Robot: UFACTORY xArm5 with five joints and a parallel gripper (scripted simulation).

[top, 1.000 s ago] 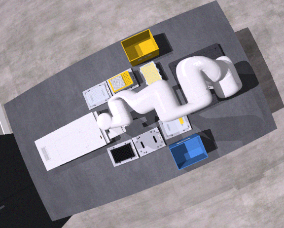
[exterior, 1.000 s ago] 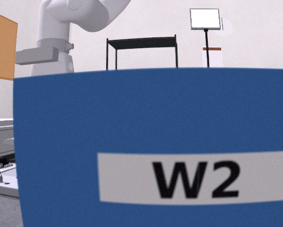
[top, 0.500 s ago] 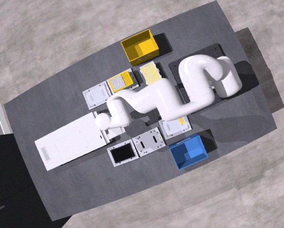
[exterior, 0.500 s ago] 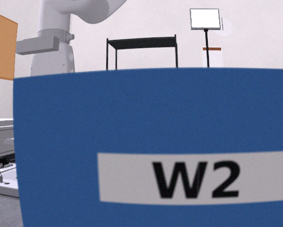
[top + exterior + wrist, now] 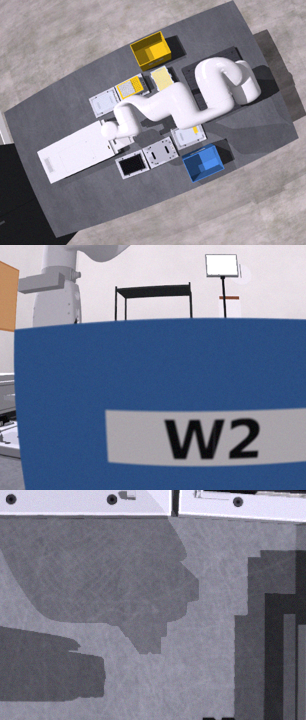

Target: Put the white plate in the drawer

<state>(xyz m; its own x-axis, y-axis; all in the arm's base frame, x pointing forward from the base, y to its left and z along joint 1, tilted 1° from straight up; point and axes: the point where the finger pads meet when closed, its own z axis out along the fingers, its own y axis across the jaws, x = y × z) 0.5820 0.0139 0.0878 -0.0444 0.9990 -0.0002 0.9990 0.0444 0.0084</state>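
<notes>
In the overhead view the white cooler [image 5: 71, 152] lies at the left of the bench. A short piece of its drawer sticks out at the right end. A white well plate [image 5: 104, 102] lies without a lid in a nest behind the cooler. My arm's wrist [image 5: 117, 130] hangs over the drawer end and hides the gripper. The wrist view shows only bench top, shadows and white edges [image 5: 85, 502] at the top, with no fingers and no held thing. The gripper is shut and empty.
A yellow plate under a mesh lid [image 5: 130, 87], a yellow plate [image 5: 162, 77], a black plate [image 5: 131, 164], an empty nest [image 5: 160, 151] and another nest [image 5: 188, 135] surround the arm. The yellow bin [image 5: 150, 50] stands behind. The blue bin W2 [image 5: 203, 162] fills the side view [image 5: 159, 404].
</notes>
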